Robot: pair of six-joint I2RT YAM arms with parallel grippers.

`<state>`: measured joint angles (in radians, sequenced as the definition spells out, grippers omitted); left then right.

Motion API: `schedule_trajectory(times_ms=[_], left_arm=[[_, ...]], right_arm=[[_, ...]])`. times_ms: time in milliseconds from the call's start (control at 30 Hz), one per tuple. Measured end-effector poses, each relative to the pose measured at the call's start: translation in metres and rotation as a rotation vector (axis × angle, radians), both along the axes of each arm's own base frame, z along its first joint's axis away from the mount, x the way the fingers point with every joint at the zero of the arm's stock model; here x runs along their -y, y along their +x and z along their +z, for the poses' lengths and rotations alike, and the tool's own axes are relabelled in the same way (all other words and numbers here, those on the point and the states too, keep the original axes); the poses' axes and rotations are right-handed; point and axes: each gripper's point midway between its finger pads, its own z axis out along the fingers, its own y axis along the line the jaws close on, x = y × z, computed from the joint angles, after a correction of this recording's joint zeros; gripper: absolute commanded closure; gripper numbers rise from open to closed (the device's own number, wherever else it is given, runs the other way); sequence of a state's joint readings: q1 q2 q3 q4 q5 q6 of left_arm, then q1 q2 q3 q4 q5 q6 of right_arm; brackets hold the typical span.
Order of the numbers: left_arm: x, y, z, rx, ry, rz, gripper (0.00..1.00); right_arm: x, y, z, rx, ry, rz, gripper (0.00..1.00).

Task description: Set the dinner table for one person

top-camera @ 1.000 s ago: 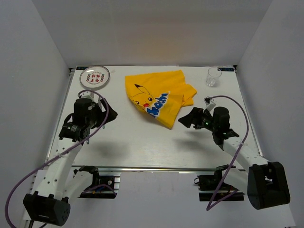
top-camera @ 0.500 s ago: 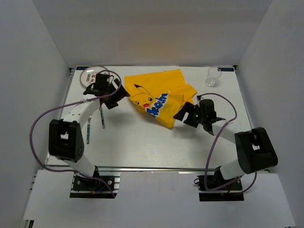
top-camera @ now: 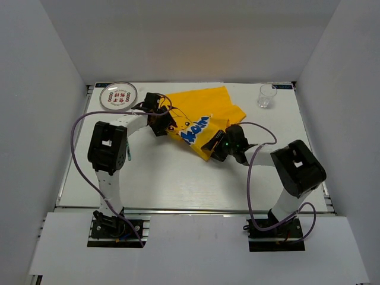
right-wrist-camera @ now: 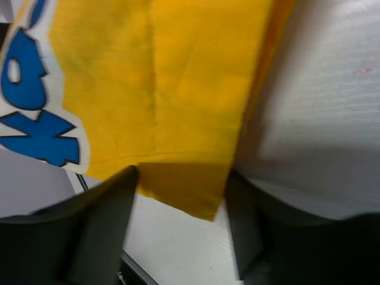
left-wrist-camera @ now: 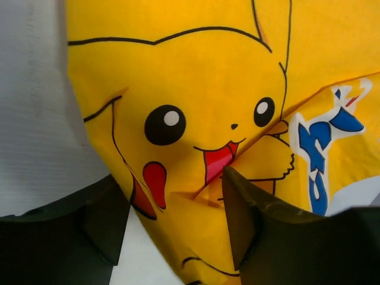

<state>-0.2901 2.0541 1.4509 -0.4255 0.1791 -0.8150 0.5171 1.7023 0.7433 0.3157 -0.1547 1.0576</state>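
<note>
A yellow Pikachu-print cloth placemat (top-camera: 202,116) lies crumpled at the back middle of the white dinner table (top-camera: 178,178). My left gripper (top-camera: 163,123) is open over the cloth's left edge; in the left wrist view the gripper (left-wrist-camera: 175,219) has the Pikachu face (left-wrist-camera: 196,119) between its spread fingers. My right gripper (top-camera: 212,146) is open at the cloth's near corner; in the right wrist view the gripper (right-wrist-camera: 181,205) has the yellow corner (right-wrist-camera: 184,184) between its fingers. A small plate (top-camera: 118,96) sits back left. A clear glass (top-camera: 266,95) stands back right.
White walls enclose the table on three sides. A metal rail (top-camera: 190,209) runs along the front edge. A thin utensil (top-camera: 129,155) lies on the left side near the left arm. Purple cables loop from both arms.
Both arms have reached inward to the cloth: the left gripper moved right onto its left edge, the right gripper moved left to its near corner.
</note>
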Motion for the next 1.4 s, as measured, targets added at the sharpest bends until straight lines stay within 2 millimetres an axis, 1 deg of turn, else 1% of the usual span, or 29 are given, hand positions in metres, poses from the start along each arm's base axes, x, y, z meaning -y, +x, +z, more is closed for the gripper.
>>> schedule_trajectory(times_ms=[33,67,100,133,167,233,300,367,433,500,567,600,633,700,733,800,833,867,900,933,967,1000,1067,1100,1133,1167,1267,1333,1400], left_arm=[[0.002,0.0,0.0,0.003,0.006,-0.003,0.46],[0.003,0.0,0.001,0.008,0.009,-0.003,0.54],[0.005,0.0,0.001,0.013,0.017,-0.007,0.61],[0.005,0.0,0.001,0.015,0.025,-0.012,0.77],[0.004,0.0,0.001,0.015,0.03,-0.006,0.86],[0.002,0.0,0.0,0.017,0.046,-0.012,0.99],[0.003,-0.002,-0.001,0.016,0.058,-0.023,1.0],[0.004,-0.003,-0.001,0.013,0.062,-0.029,1.0],[0.005,-0.004,-0.001,0.014,0.067,-0.038,1.0],[0.008,-0.009,-0.002,0.018,0.065,-0.049,0.98],[0.014,-0.026,-0.004,0.009,0.054,-0.074,0.96],[0.018,-0.037,-0.004,0.004,0.048,-0.09,0.96],[0.024,-0.049,-0.004,-0.001,0.041,-0.109,0.96],[0.042,-0.072,0.001,0.005,0.015,-0.159,0.96],[0.05,-0.081,0.004,0.014,0.002,-0.179,0.96],[0.065,-0.1,0.012,0.04,-0.033,-0.215,0.84],[0.07,-0.108,0.015,0.048,-0.046,-0.229,0.72],[0.073,-0.115,0.016,0.055,-0.048,-0.239,0.58],[0.074,-0.122,0.015,0.055,-0.046,-0.244,0.28],[0.073,-0.127,0.012,0.052,-0.032,-0.247,0.2],[0.073,-0.134,0.007,0.038,-0.023,-0.238,0.16],[0.07,-0.139,0.002,0.025,-0.006,-0.228,0.04],[0.065,-0.149,-0.004,0.01,0.029,-0.208,0.02],[0.063,-0.15,0.0,0.02,0.041,-0.196,0.02],[0.06,-0.151,0.003,0.031,0.06,-0.181,0.02],[0.055,-0.153,0.007,0.041,0.078,-0.167,0.02],[0.037,-0.148,0.014,0.051,0.137,-0.091,0.02],[0.024,-0.144,0.01,0.036,0.19,-0.035,0.02],[0.012,-0.14,0.004,0.013,0.24,0.016,0.03]], right_arm=[[-0.001,-0.002,-0.004,-0.017,0.006,-0.016,0.53],[-0.002,-0.003,-0.007,-0.029,0.015,-0.029,0.8],[0.0,-0.006,-0.012,-0.043,0.009,-0.046,0.89],[0.003,-0.01,-0.019,-0.066,0.0,-0.068,1.0],[0.005,-0.013,-0.023,-0.084,-0.002,-0.088,1.0],[0.011,-0.011,-0.022,-0.087,-0.022,-0.125,1.0],[0.022,-0.013,-0.02,-0.085,-0.071,-0.159,1.0],[0.035,-0.014,-0.012,-0.068,-0.124,-0.193,1.0],[0.051,-0.012,0.006,-0.021,-0.168,-0.228,1.0],[0.069,-0.011,0.034,0.048,-0.195,-0.265,1.0],[0.084,-0.01,0.067,0.129,-0.192,-0.302,1.0],[0.091,-0.011,0.083,0.168,-0.184,-0.317,1.0],[0.097,-0.014,0.093,0.197,-0.181,-0.326,1.0],[0.115,-0.026,0.106,0.231,-0.188,-0.349,1.0],[0.125,-0.033,0.106,0.231,-0.202,-0.361,1.0],[0.141,-0.049,0.097,0.203,-0.237,-0.383,1.0],[0.15,-0.058,0.091,0.187,-0.257,-0.396,1.0],[0.162,-0.066,0.087,0.175,-0.288,-0.421,1.0],[0.175,-0.072,0.085,0.172,-0.317,-0.459,1.0],[0.189,-0.079,0.087,0.177,-0.34,-0.5,1.0],[0.2,-0.084,0.091,0.19,-0.353,-0.536,1.0],[0.211,-0.089,0.097,0.213,-0.363,-0.575,1.0],[0.224,-0.096,0.108,0.244,-0.376,-0.616,1.0],[0.228,-0.098,0.112,0.246,-0.392,-0.629,0.84],[0.232,-0.1,0.113,0.242,-0.41,-0.635,0.56],[0.234,-0.101,0.112,0.231,-0.429,-0.636,0.11],[0.239,-0.107,0.1,0.177,-0.493,-0.621,0.11],[0.242,-0.111,0.094,0.149,-0.521,-0.615,0.11],[0.244,-0.114,0.093,0.144,-0.533,-0.617,0.11]])
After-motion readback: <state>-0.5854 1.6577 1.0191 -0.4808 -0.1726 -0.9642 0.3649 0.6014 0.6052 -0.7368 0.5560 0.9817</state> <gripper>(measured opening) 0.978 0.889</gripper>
